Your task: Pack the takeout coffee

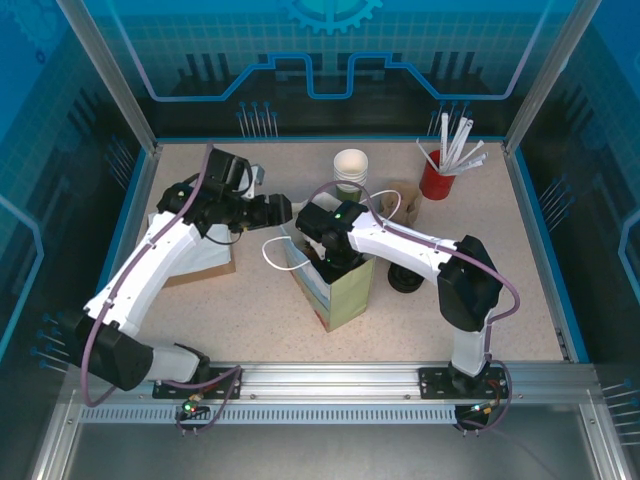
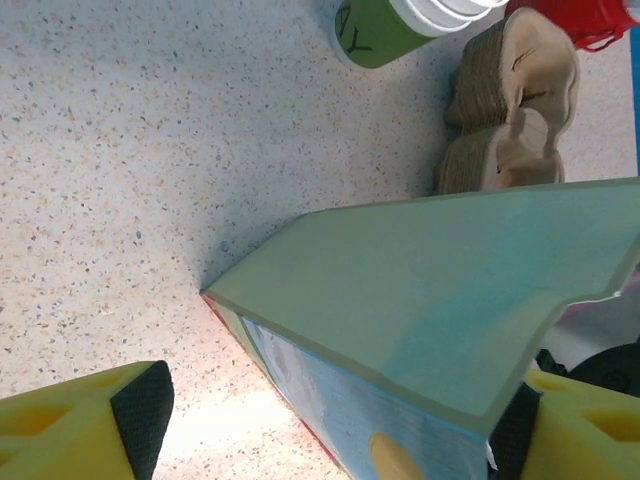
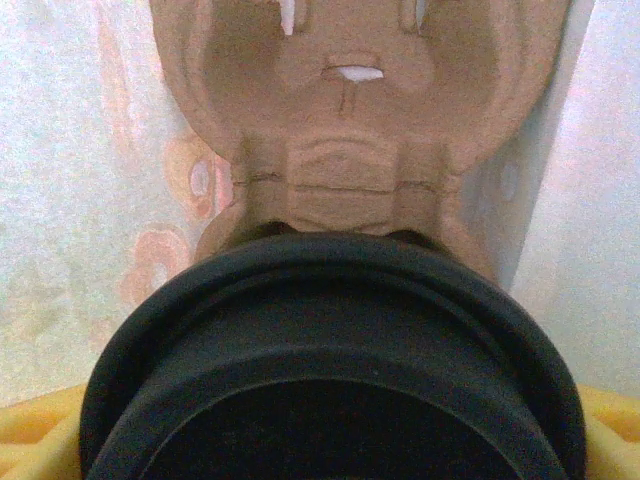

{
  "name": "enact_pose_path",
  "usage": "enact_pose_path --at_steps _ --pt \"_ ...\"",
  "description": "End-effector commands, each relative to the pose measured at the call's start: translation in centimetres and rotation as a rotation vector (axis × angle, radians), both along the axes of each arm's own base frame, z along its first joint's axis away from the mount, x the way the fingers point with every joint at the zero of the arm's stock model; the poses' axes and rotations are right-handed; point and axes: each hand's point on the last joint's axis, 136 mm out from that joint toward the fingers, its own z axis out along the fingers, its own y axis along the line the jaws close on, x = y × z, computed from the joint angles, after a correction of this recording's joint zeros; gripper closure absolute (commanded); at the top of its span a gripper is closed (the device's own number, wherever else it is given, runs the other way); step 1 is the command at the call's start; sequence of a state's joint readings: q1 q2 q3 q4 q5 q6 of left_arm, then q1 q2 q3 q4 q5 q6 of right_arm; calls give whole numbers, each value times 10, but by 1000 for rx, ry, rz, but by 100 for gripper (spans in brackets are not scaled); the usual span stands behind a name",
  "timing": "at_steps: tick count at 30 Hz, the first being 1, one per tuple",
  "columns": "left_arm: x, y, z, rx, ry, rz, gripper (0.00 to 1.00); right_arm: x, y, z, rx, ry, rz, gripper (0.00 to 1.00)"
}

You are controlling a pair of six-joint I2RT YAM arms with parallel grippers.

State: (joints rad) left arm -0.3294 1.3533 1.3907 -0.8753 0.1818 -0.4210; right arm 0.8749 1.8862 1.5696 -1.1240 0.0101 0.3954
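Takeout coffee (image 3: 330,330) — capped in black — sits clamped betw. the jaws of the right gripper (image 3: 325,415) inside the paper bag (image 2: 420,290), close to a pulp carrier (image 3: 340,150), while the left gripper (image 2: 330,410) hovers at the bag's rim w/ jaws spread wide.

Table (image 1: 260,320), top view: bag (image 1: 345,290) at centre; cup stack (image 1: 351,170) behind it; carrier stack (image 1: 402,200) and straw holder (image 1: 437,182) at back right; lid stack (image 1: 405,278) just right of the bag. Inside the bag: takeout coffee (image 3: 330,360), with a carrier (image 3: 350,130) beyond it.
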Motion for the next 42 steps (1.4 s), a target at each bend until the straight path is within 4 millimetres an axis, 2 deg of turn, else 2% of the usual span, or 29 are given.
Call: enact_pose_path --at_steps 1,8,15,22,42 --pt "5 0 34 -77 -95 6 14 -8 -15 -40 -100 81 15 19" --pt "4 13 57 -130 -182 46 6 -6 -14 -35 -95 68 13 17" --pt "-12 31 71 -143 -282 112 2 -1 -14 -22 -83 30 10 13" --pt "-24 43 74 -109 -304 137 1 2 -11 -8 -62 7 9 8" --pt "-31 45 70 -101 -281 134 1 11 -12 37 -36 -64 13 3"
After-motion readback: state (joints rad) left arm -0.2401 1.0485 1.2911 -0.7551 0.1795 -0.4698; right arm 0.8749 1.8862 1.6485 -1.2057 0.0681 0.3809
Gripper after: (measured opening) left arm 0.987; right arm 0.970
